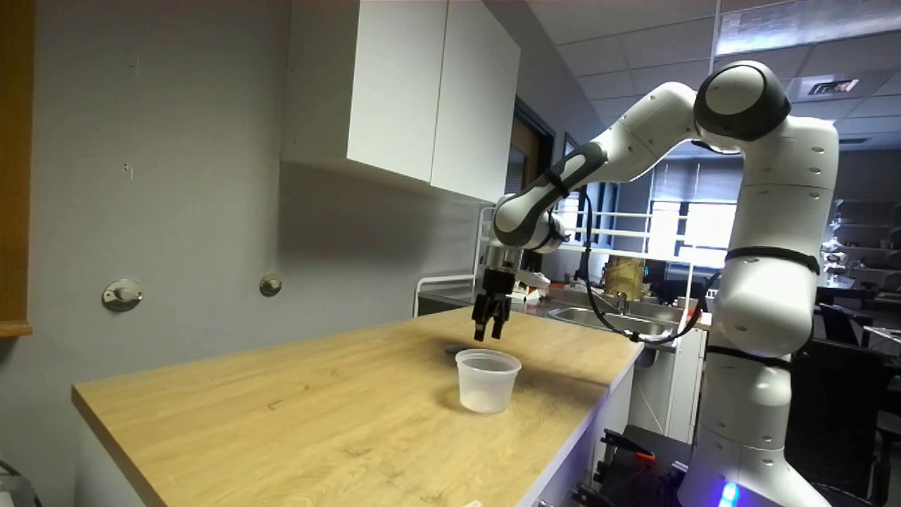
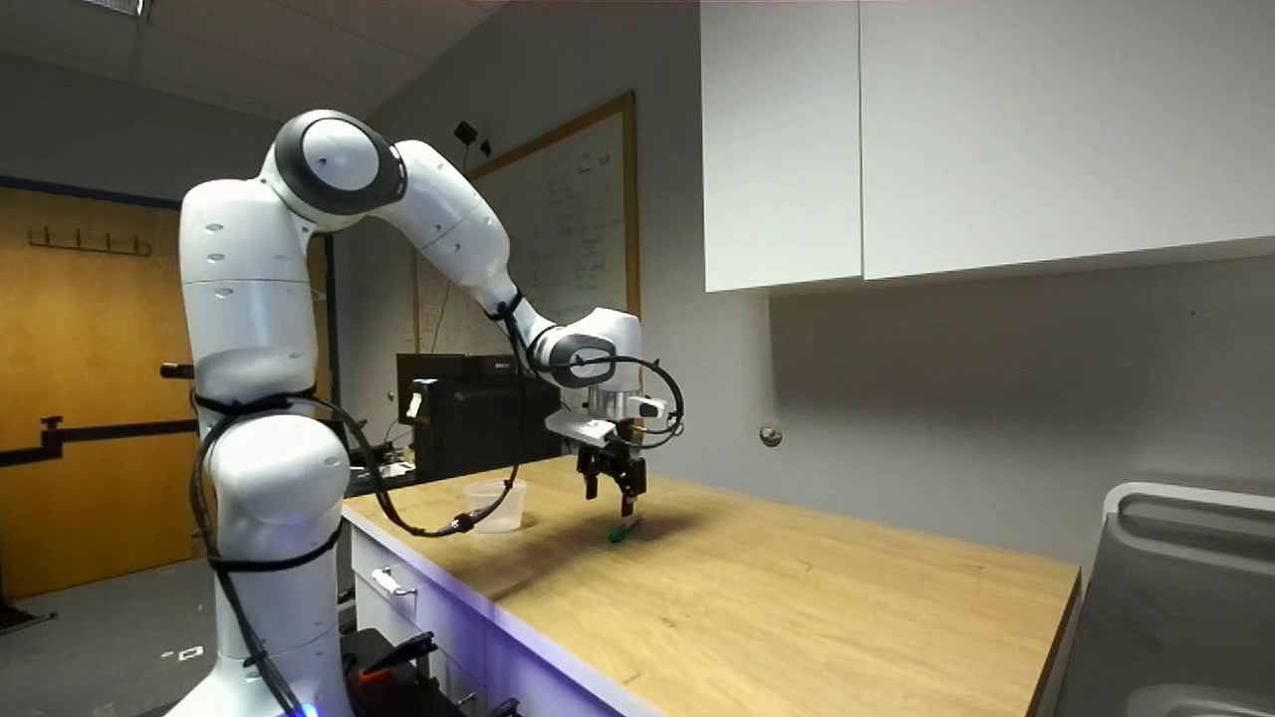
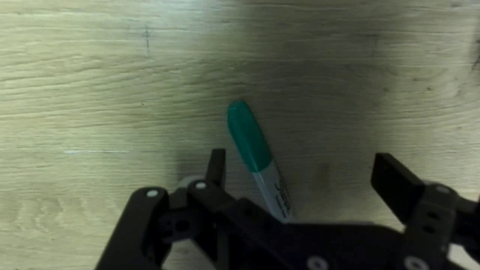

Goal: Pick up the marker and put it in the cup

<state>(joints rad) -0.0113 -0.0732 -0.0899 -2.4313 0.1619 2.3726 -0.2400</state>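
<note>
The tool (image 1: 488,331) hangs over the wooden bench (image 1: 317,394), its two black fingers (image 3: 216,165) pointing down and spread well apart. Below it lies the green-capped marker (image 3: 261,159), flat on the bench. In the wrist view the marker slants through the space between the fingers, closer to the finger at picture left. Its rounded tip points out ahead of the tool; the pale barrel, with dark lettering too blurred to read in full, runs back until the tool's own linkage hides the far end. In an exterior view the green cap (image 2: 619,535) shows just under the tool's lower fingertip.

The translucent plastic cup (image 1: 487,387) stands upright on the bench, near the tool but apart from it, lower than the fingertips and closer than the tool to the bench edge beside the white robot arm (image 1: 785,183). In an exterior view a black cable (image 2: 463,522) crosses in front of the cup.

From the tool, the arm climbs to a bent elbow, then drops to its base next to the bench. A white wall cabinet (image 1: 422,91) is mounted higher than the tool. Past the tool, in an exterior view, are a metal sink (image 1: 591,315) and a faucet (image 1: 622,303); behind the tool, in an exterior view, hangs a wood-framed whiteboard (image 2: 583,214).
</note>
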